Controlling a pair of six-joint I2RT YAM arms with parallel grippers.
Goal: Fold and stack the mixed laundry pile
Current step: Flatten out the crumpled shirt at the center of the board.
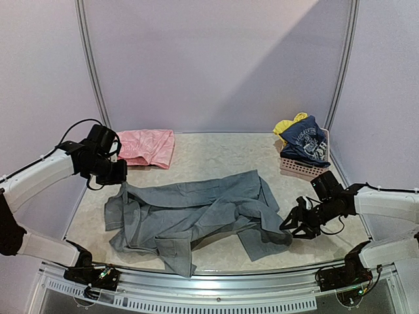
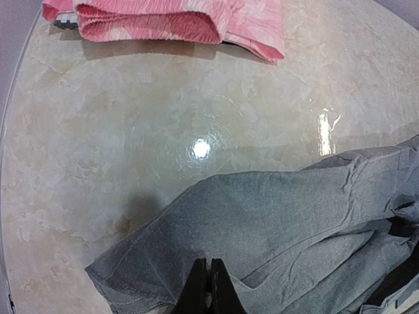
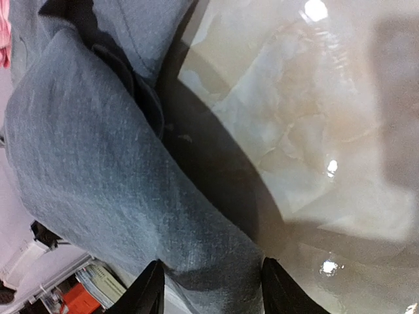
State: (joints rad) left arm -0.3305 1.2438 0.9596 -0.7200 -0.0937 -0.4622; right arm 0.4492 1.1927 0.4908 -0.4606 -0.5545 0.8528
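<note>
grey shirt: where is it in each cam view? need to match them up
Top external: grey shirt spread crumpled mid-table.
Left wrist: grey shirt lower right, its edge pinched in the left gripper.
Right wrist: grey shirt fills the left side, one part between the open fingers of the right gripper.
Shared landmark: beige marbled tabletop, bare in all three.

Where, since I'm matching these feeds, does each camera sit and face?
Top external: above and behind the bases, looking down the table; both arms show, left pincer shut on the grey shirt, right pincer at its sleeve.
Left wrist: on the left arm, facing across the table toward the pink cloth; its shut fingertips show.
Right wrist: on the right arm, facing down at the sleeve; two spread fingers show.
Shared: all three see the grey shirt.
</note>
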